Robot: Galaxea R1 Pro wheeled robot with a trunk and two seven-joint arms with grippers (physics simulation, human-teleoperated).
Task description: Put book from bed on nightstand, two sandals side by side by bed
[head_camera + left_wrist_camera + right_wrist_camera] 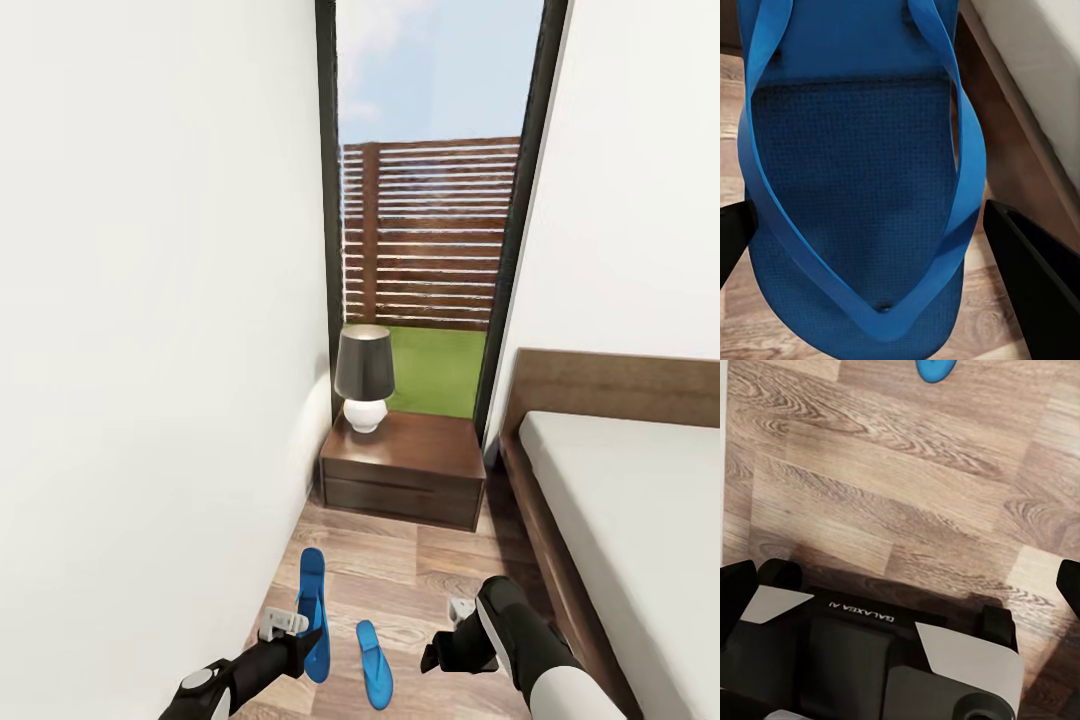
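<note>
I have the left gripper closed across one sandal, its fingers on both edges of the sole; whether it rests on the floor or hangs, I cannot tell. The second sandal lies flat on the planks just beside it, between my arms. The right gripper stands spread and empty above bare boards. I judge these flip-flops light, thin and floppy, so pinching across the sole suits them. I count two sandals, one nightstand by the bed, one lamp.
</note>
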